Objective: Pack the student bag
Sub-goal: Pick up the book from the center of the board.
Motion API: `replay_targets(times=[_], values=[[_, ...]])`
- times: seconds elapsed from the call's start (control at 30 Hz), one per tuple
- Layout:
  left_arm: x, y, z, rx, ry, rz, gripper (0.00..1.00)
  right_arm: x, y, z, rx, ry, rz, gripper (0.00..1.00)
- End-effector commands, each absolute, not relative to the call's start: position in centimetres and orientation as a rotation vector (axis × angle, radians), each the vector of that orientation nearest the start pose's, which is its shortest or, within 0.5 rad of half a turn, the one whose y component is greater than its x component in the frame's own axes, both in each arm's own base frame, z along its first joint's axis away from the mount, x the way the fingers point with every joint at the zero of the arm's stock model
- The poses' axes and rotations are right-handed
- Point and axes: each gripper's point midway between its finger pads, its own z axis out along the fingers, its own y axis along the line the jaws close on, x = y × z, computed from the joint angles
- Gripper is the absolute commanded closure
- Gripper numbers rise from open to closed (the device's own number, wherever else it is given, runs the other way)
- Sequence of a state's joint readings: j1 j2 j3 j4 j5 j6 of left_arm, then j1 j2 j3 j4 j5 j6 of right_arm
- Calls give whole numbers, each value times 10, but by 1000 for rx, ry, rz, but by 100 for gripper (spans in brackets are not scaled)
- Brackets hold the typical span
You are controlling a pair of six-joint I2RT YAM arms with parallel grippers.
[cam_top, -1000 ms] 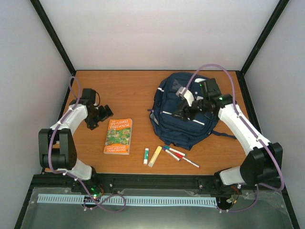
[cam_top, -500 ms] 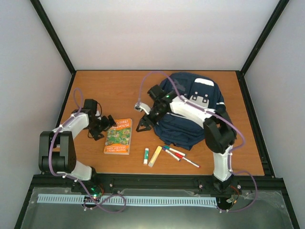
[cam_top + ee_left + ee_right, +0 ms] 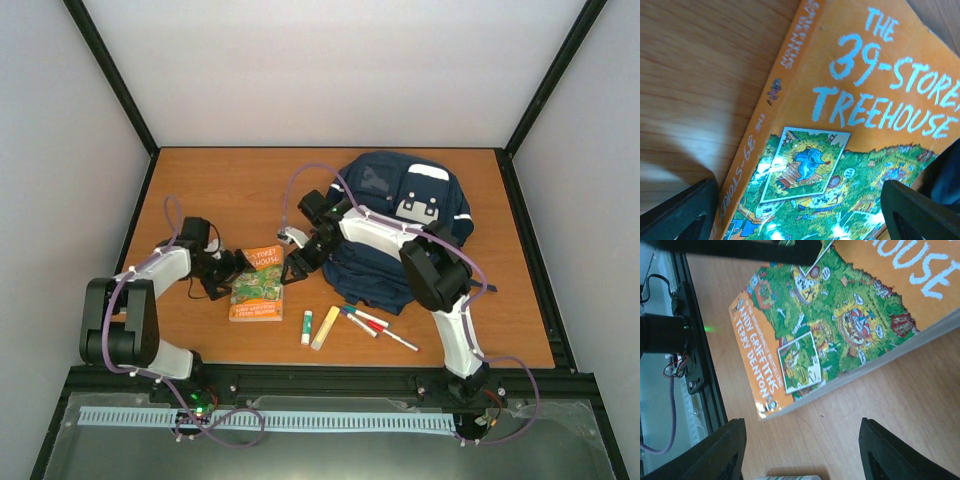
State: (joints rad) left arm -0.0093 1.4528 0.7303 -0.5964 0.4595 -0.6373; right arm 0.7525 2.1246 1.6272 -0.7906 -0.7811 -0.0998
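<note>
- A wooden table [image 3: 250, 190] with a warm orange-brown grain fills the middle of the top view
- Plain white walls close it in: a back wall [image 3: 330, 70], a left wall [image 3: 60, 150] and a right wall [image 3: 590, 220]
- Black frame posts [image 3: 108, 75] slant up at the two far corners
- A black rail [image 3: 330, 380] runs along the table's near edge
- Nearer than the rail lies a grey metal surface [image 3: 560, 440] with a white slotted strip [image 3: 300, 420] across it
- The light is even and soft, with faint shadows and a pale glare on the wood in the left wrist view
</note>
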Motion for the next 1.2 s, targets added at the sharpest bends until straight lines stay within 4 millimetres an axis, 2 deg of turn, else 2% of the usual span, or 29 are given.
replay_targets(times=[0.0, 0.2, 0.33, 0.37, 0.5, 0.6, 0.63, 0.7, 0.73, 0.83, 1.0, 1.17], values=[[274, -106, 48, -701, 2827, -868, 9, 265, 394, 85, -1263, 2576, 1207, 36], [270, -155, 64, -432, 2877, -955, 10, 283, 379, 70, -1214, 2620, 1062, 39], [271, -154, 67, -385, 2875, -895, 5, 293, 371, 61, -1185, 2651, 981, 39], [272, -154, 71, -360, 2860, -890, 1, 294, 368, 60, -1176, 2661, 970, 39], [268, -151, 91, -287, 2829, -873, 0, 301, 360, 57, -1143, 2682, 956, 39], [257, -148, 105, -277, 2886, -849, 0, 304, 357, 62, -1126, 2672, 977, 39], [250, -156, 112, -231, 2926, -898, 0, 306, 356, 65, -1120, 2664, 981, 40], [233, -178, 133, -66, 2969, -1014, 0, 310, 355, 67, -1109, 2652, 976, 40], [232, -185, 146, 0, 2940, -1024, 0, 311, 354, 67, -1105, 2649, 973, 40], [243, -191, 193, 129, 2696, -1049, 0, 316, 352, 64, -1093, 2654, 978, 41], [265, -177, 268, 197, 2334, -915, 0, 314, 350, 68, -1100, 2637, 985, 41], [278, -153, 303, 139, 2177, -738, 0, 312, 348, 74, -1113, 2618, 971, 41]])
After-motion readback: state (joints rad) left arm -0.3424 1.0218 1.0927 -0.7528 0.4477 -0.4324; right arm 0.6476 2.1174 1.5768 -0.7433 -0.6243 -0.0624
